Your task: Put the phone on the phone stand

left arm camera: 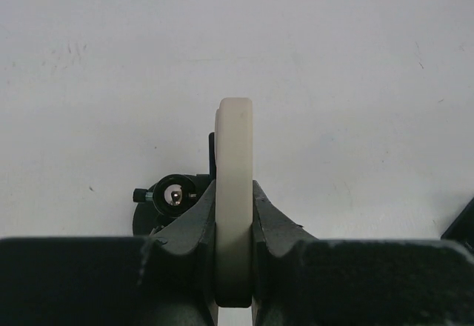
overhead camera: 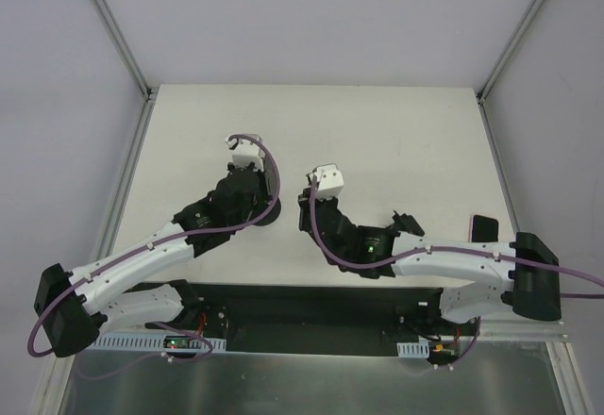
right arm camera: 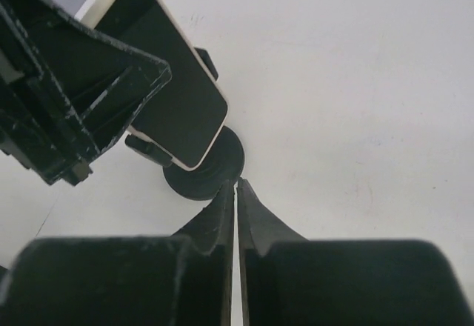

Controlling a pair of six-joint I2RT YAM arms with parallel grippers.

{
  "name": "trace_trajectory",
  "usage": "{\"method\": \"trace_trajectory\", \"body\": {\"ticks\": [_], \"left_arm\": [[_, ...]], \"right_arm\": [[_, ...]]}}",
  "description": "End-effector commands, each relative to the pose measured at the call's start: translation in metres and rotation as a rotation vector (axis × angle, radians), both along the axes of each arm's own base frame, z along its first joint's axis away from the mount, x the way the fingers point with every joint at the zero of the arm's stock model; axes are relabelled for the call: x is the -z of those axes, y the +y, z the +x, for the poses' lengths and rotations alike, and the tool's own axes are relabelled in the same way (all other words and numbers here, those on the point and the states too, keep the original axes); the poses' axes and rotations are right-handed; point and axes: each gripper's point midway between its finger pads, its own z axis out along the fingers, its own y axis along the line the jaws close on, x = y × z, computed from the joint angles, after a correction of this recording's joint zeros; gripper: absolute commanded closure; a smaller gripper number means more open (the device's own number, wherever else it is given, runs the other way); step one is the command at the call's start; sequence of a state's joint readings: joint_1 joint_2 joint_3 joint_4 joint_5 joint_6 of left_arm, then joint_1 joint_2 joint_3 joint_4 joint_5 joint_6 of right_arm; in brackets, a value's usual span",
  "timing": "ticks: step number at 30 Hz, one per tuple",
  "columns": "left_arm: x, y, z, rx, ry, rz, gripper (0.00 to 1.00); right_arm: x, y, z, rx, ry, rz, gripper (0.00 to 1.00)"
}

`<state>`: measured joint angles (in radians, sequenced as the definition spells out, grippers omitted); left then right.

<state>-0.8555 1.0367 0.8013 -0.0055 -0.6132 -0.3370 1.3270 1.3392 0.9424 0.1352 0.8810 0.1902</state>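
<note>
At stand [left arm camera: 172, 196], phone [left arm camera: 234, 155] in left hand [left arm camera: 234, 218].

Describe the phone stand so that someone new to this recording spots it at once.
On the white table, find the left gripper, shut on the cream-edged phone. The phone stand sits just below that phone, near the shut right gripper. Unlike the angular grippers, it has a round black base.

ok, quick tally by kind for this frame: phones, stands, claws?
phone: 1
phone stand: 1
claw: 2 (left claw, right claw)
total: 4
</note>
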Motion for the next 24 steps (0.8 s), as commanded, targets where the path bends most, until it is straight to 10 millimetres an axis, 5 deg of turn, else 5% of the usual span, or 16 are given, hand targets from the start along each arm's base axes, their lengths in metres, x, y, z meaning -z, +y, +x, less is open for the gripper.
{"method": "trace_trajectory", "body": {"ticks": [1,3,5,6,8,9,10,15,20,24], "left_arm": [[0.024,0.005,-0.018,0.096,0.061,0.076,1.00],[0.016,-0.005,-0.029,0.199,0.049,0.058,1.00],[0.011,-0.023,-0.046,0.368,0.039,0.046,1.00],[0.007,-0.029,-0.052,0.431,0.030,0.040,1.00],[-0.003,-0.050,-0.078,0.652,-0.001,0.032,1.00],[-0.011,-0.059,-0.089,0.747,-0.022,0.022,1.00],[-0.018,-0.064,-0.101,0.827,-0.043,0.015,1.00],[-0.040,-0.074,-0.137,1.082,-0.156,0.029,1.00],[-0.038,-0.080,-0.148,1.199,-0.143,0.076,1.00],[-0.040,-0.087,-0.149,1.243,-0.132,0.081,1.00]], "right_arm": [[-0.024,-0.021,0.013,-0.015,-0.050,0.015,0.89],[-0.017,-0.010,0.008,-0.188,-0.017,0.001,0.72],[-0.004,-0.020,0.021,-0.284,0.001,-0.043,0.60],[0.001,-0.008,0.007,-0.443,0.039,-0.024,0.47],[0.011,-0.020,0.018,-0.517,0.075,-0.029,0.35],[0.012,-0.010,-0.003,-0.700,0.110,0.000,0.31],[0.013,-0.016,-0.001,-0.744,0.123,0.004,0.31],[0.028,-0.011,-0.049,-1.101,0.133,-0.041,0.25],[0.037,-0.004,-0.055,-1.177,0.125,-0.023,0.26],[0.038,0.005,-0.055,-1.207,0.140,0.010,0.43]]}}
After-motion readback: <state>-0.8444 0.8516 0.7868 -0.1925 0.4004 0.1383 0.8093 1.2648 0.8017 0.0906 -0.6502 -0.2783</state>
